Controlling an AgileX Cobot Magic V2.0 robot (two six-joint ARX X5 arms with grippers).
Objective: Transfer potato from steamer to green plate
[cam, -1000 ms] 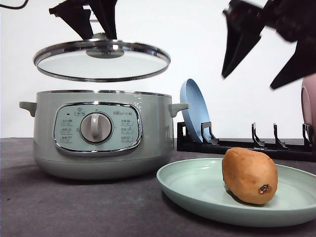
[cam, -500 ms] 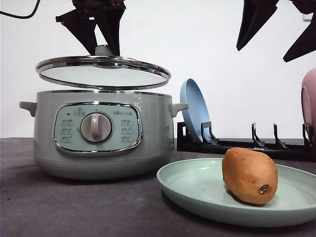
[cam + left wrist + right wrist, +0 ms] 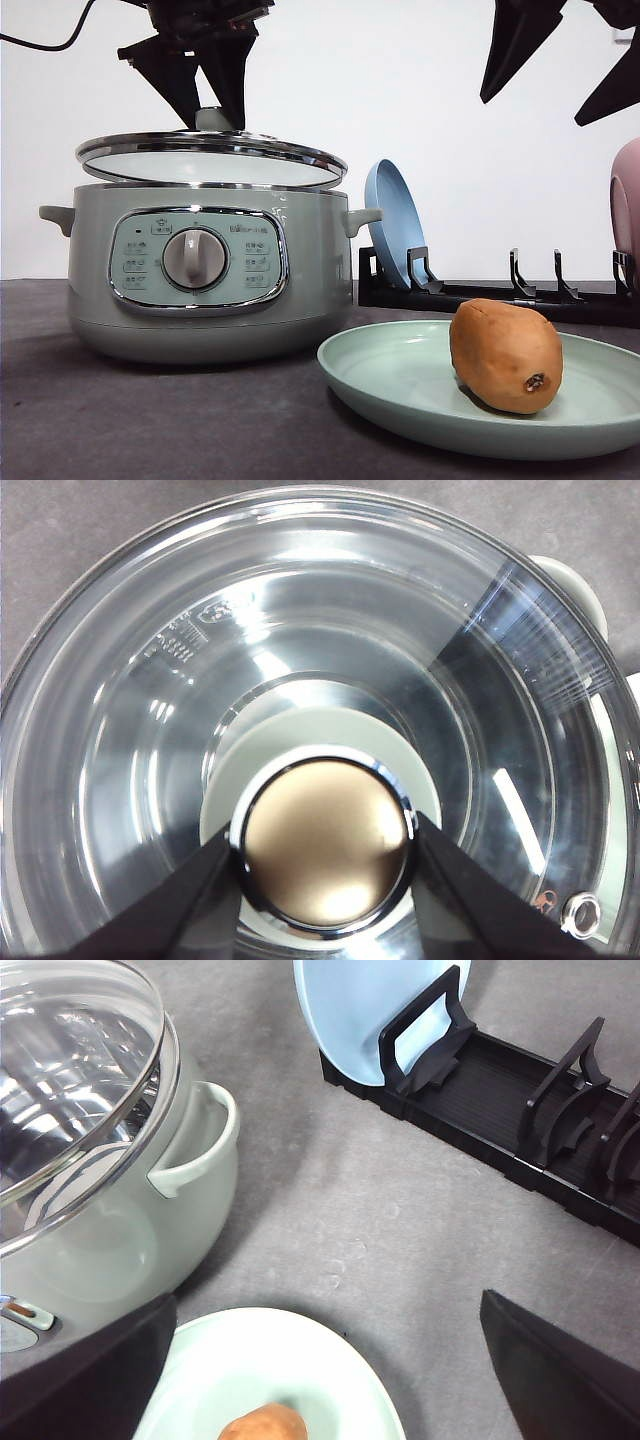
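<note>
The potato (image 3: pixel 505 356) is seen lying on the green plate (image 3: pixel 400 385), beside the steamer (image 3: pixel 205 270). The glass lid (image 3: pixel 210 158) is gripped by its knob in the left end effector (image 3: pixel 208 90). The right end effector (image 3: pixel 560 70) is spread wide above the surface (image 3: pixel 150 420).

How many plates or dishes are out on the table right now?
3: the green plate in front holding the potato, the blue plate upright in the black rack, and a pink dish at the right edge, partly cropped.
</note>
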